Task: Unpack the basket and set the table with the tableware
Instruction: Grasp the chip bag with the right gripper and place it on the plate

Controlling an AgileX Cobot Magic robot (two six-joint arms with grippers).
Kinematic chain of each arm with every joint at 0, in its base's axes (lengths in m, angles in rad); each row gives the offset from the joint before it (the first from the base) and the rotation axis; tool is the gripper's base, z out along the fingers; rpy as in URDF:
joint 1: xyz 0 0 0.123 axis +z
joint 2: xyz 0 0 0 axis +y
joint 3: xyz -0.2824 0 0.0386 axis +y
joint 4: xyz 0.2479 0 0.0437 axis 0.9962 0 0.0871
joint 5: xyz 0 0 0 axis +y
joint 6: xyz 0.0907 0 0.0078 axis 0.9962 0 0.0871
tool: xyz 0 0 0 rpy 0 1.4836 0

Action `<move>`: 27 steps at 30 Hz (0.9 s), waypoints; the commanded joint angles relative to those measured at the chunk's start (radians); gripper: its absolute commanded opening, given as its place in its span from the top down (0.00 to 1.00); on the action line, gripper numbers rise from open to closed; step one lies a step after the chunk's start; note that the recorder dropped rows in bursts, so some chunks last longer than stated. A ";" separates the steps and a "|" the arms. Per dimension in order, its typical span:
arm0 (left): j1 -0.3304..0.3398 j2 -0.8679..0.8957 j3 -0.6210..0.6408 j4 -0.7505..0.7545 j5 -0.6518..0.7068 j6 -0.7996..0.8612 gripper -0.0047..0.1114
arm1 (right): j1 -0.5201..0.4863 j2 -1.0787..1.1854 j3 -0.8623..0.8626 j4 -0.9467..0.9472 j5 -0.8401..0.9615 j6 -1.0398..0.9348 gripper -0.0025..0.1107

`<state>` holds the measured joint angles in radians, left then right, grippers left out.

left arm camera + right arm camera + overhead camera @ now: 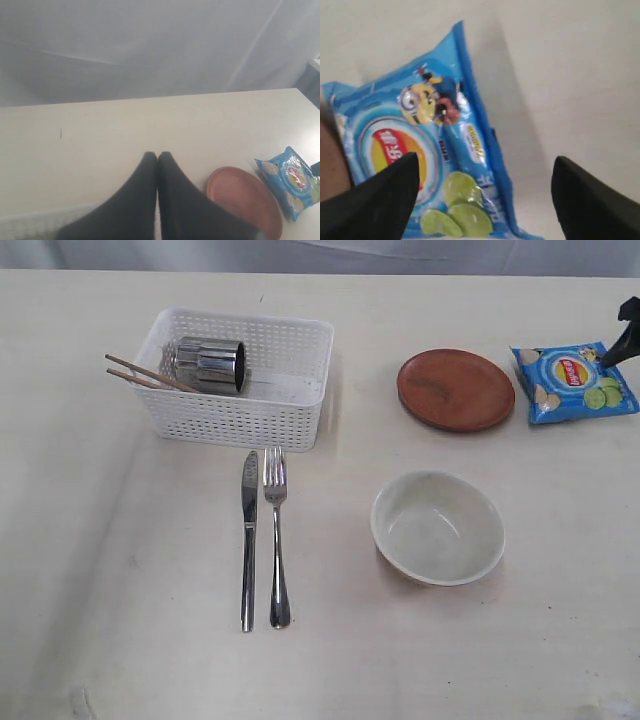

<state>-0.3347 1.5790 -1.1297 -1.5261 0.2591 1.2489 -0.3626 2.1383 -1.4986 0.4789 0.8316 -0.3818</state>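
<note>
Tabletop first: the large pale beige wood-grain table (120, 570) is carrying everything I am looking at. The white rectangular plastic lattice basket (240, 418) is sitting left of its centre. The reddish-brown round plate (455, 390) and the cream round bowl (438, 528) are already lying out on the right, well apart from it. The blue chip bag (572, 380) is lying just beside the plate.

Inside the basket, the ribbed steel cup (210, 365) is lying on its side, its mouth facing right. The steel knife (248, 540) and steel fork (277, 540) are lying side by side in front of the basket. The thin wooden chopsticks (145, 373) are poking out over the basket's left rim. I am not seeing any spoon.

I am judging the cup rigid, fairly light and slick, likely to roll, so I am planning to pinch it across the ribbed body or over its rim. The chopsticks are looking light and stiff, so I would take both together near the middle.

The left gripper (157, 156) is pressed closed on nothing. The right gripper (485, 162) is hanging spread wide over the chip bag, gripping nothing
</note>
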 commanded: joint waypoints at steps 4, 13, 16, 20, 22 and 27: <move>0.004 -0.009 0.006 0.012 0.039 0.008 0.96 | 0.010 0.050 -0.001 0.060 -0.018 -0.098 0.36; 0.004 -0.009 0.006 0.012 0.040 0.008 0.96 | 0.022 0.052 -0.001 0.133 0.012 -0.202 0.66; 0.004 -0.009 0.006 0.012 0.055 0.010 0.96 | 0.036 0.049 -0.001 0.135 0.039 -0.202 0.95; 0.004 -0.009 0.006 0.012 0.063 0.010 0.96 | 0.049 0.026 -0.001 0.157 0.084 -0.243 0.98; 0.004 -0.009 0.006 0.012 0.063 0.010 0.96 | 0.054 -0.005 -0.001 0.157 0.086 -0.243 0.98; 0.004 -0.009 0.006 0.012 0.065 0.010 0.96 | 0.056 -0.112 -0.001 0.157 0.075 -0.239 0.98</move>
<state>-0.3347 1.5790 -1.1297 -1.5247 0.3122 1.2554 -0.3076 2.0960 -1.4986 0.6219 0.9079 -0.6085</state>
